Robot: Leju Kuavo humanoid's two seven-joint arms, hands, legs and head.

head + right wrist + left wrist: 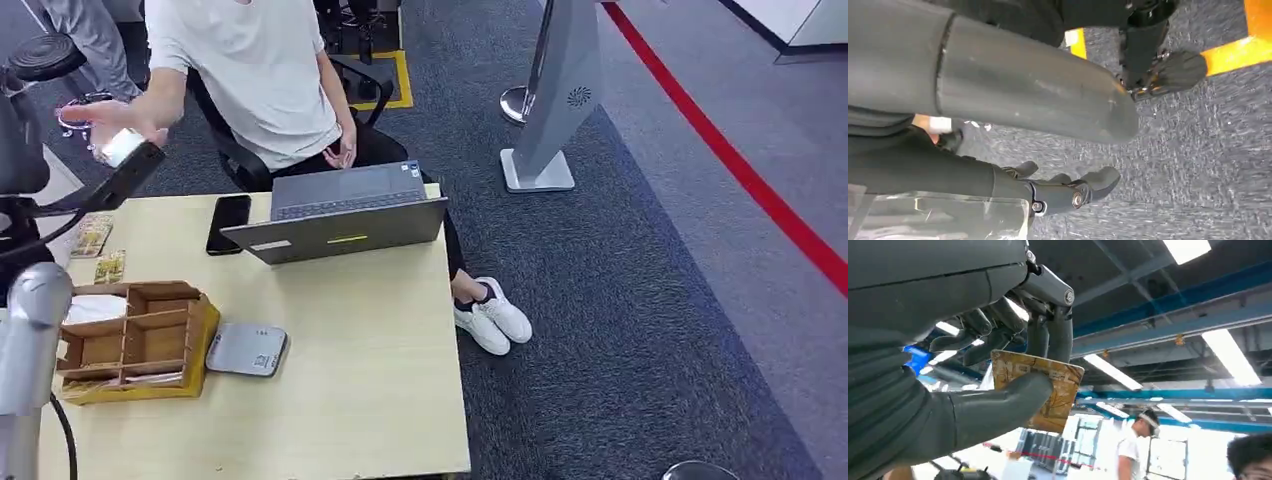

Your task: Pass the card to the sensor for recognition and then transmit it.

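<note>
The wooden table [330, 400] took up most of the room before the robot, with a person in a white shirt [255, 70] seated at its far edge, about twelve o'clock, behind an open grey laptop [345, 212]. At roughly nine o'clock on the tabletop stood a brown compartment organizer [135, 340], and just beside it toward the table's middle lay the flat grey sensor pad [246, 349]; a black phone [229, 223] lay near the laptop. The left hand [998, 365] was raised at about ten o'clock, thumb pressed to one face of the gold patterned card [1048, 390] and darker fingers behind it, pinching one end while the rest stood free. The card looked thin, light, stiff and probably slick, so I judged a flat pinch across both faces near an edge safest, leaving the free end for the person's outstretched hand [125, 125]. The right hand [1063, 192] hung over carpet, fingers loosely curled and holding nothing.
</note>
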